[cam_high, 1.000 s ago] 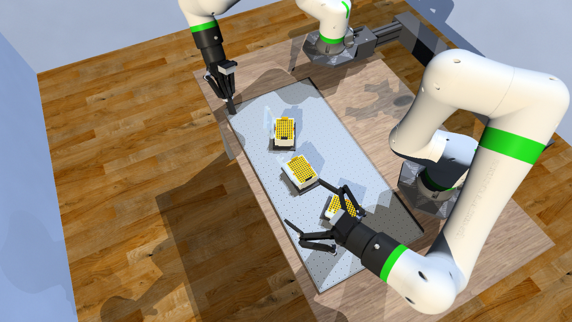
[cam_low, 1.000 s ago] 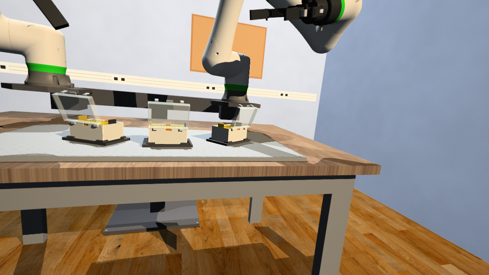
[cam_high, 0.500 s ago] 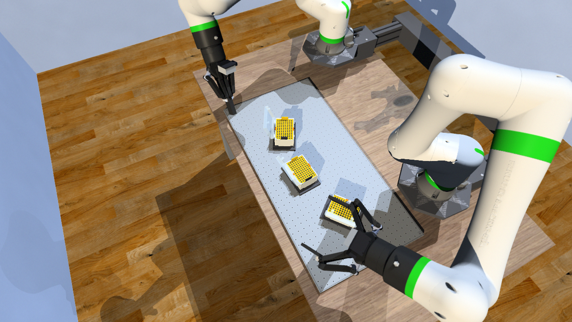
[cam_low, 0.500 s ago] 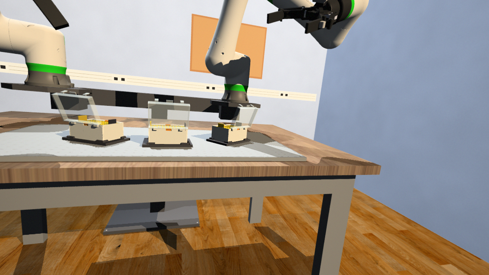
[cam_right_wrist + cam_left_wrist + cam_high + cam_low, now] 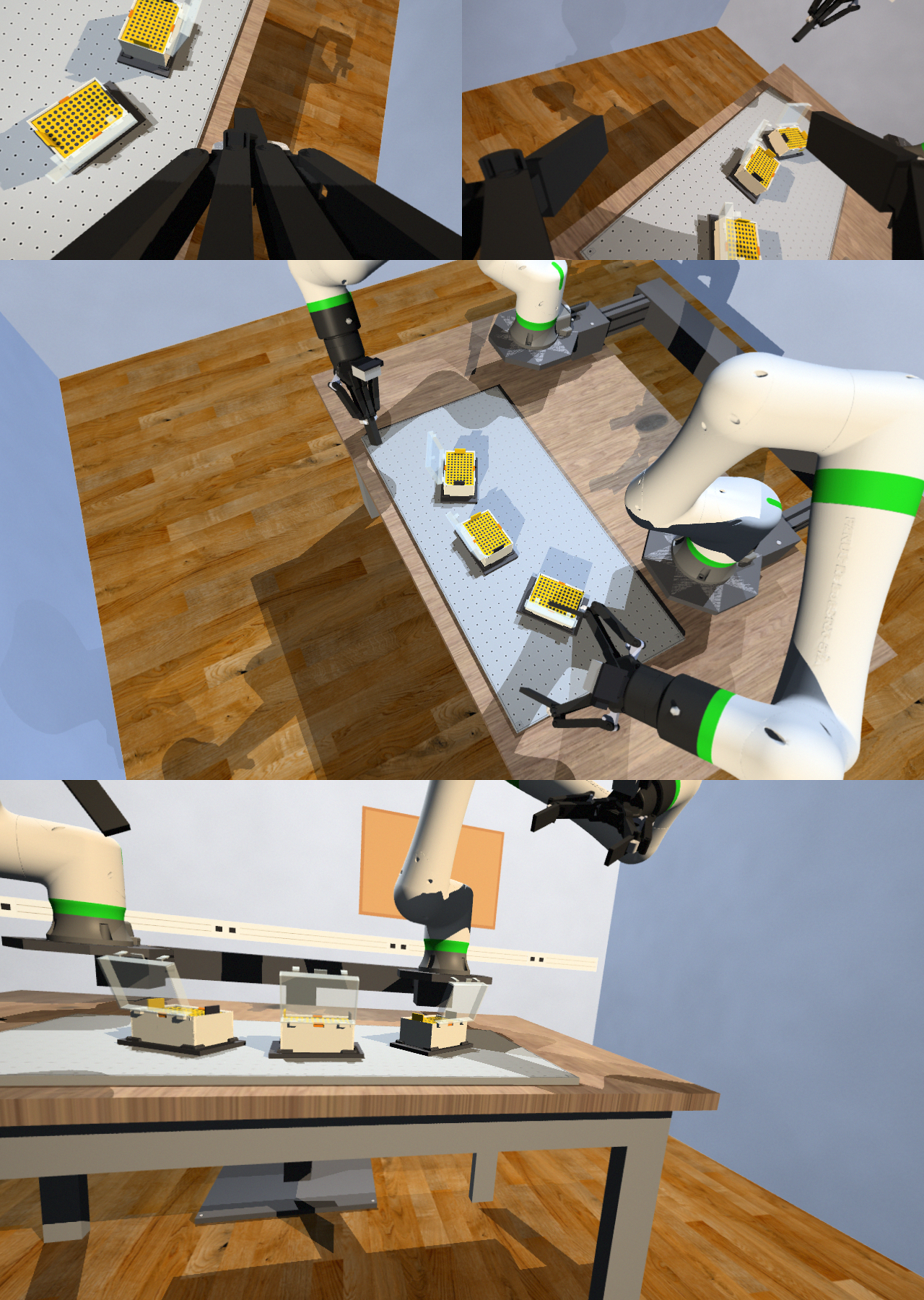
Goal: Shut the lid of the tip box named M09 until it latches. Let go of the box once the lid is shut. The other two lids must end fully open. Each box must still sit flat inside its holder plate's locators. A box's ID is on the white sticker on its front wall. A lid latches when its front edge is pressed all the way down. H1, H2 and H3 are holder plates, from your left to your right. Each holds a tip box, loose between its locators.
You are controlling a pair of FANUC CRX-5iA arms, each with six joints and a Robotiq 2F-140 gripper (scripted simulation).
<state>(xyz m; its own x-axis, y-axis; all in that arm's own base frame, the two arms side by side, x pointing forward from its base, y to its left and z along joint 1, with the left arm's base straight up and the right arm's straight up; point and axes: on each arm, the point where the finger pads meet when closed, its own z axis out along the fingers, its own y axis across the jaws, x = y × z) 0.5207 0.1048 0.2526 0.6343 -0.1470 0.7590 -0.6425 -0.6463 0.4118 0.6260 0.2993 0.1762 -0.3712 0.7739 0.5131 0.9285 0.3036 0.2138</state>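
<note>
The left pincer (image 5: 535,648) (image 5: 572,844) (image 5: 707,131) is spread wide, grasping nothing; the right pincer (image 5: 375,439) (image 5: 118,828) (image 5: 795,40) (image 5: 244,124), upper left in the top view, is clenched empty. Lids stand raised on the upper box (image 5: 459,470) (image 5: 184,1028) (image 5: 788,139) (image 5: 79,119), middle box (image 5: 487,534) (image 5: 316,1037) (image 5: 759,170) (image 5: 151,25) and lower box (image 5: 554,594) (image 5: 432,1032) (image 5: 741,240) around centre frame; which is M09, I can't tell.

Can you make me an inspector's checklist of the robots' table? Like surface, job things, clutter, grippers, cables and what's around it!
Surface: a pale board full of little holes lies on a wooden table.
Job's things: three tip boxes sit on dark holder plates; all three see-through lids stand open. Names can't be read.
Clutter: nothing seen.
Grippers: left gripper open and empty; right gripper shut on nothing.
Cables: nothing seen.
Surroundings: wooden floor, bluish walls, orange wall panel.
</note>
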